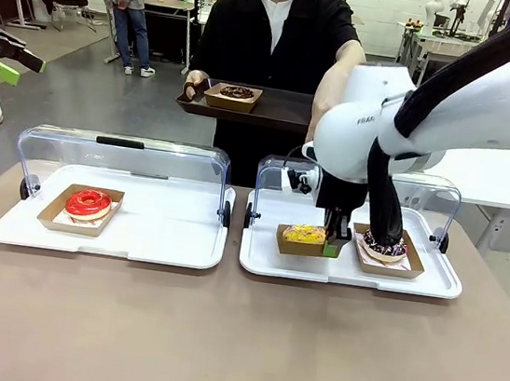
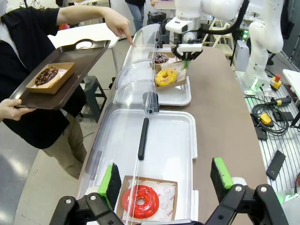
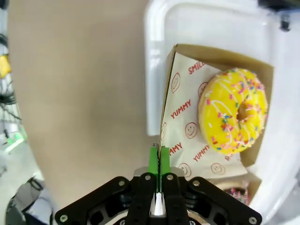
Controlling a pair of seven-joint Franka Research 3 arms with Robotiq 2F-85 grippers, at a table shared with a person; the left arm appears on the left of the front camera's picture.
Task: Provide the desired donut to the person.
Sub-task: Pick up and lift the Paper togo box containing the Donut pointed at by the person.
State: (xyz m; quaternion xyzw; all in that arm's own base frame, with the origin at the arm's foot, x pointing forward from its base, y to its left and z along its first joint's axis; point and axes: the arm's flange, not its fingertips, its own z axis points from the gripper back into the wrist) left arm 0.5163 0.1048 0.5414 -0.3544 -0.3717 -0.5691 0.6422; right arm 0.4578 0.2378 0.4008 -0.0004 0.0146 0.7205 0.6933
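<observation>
My right end effector [image 3: 158, 160] pinches shut on the box [image 3: 225, 55] rim, eight o'clock of the yellow donut [image 3: 220, 124]. One-edge lifting risks tipping.

Right hand [image 1: 331, 246] down at yellow donut's box [image 1: 304, 241], apparently pinching its edge; person [image 1: 276, 34] holds tray [image 1: 289, 112] with 1 dark donut [image 1: 238, 92].

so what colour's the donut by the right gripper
The donut is yellow with coloured sprinkles, clearest in right wrist view.

Front faces person [image 1: 270, 42]; all views share yellow donut box [image 1: 299, 247].
</observation>
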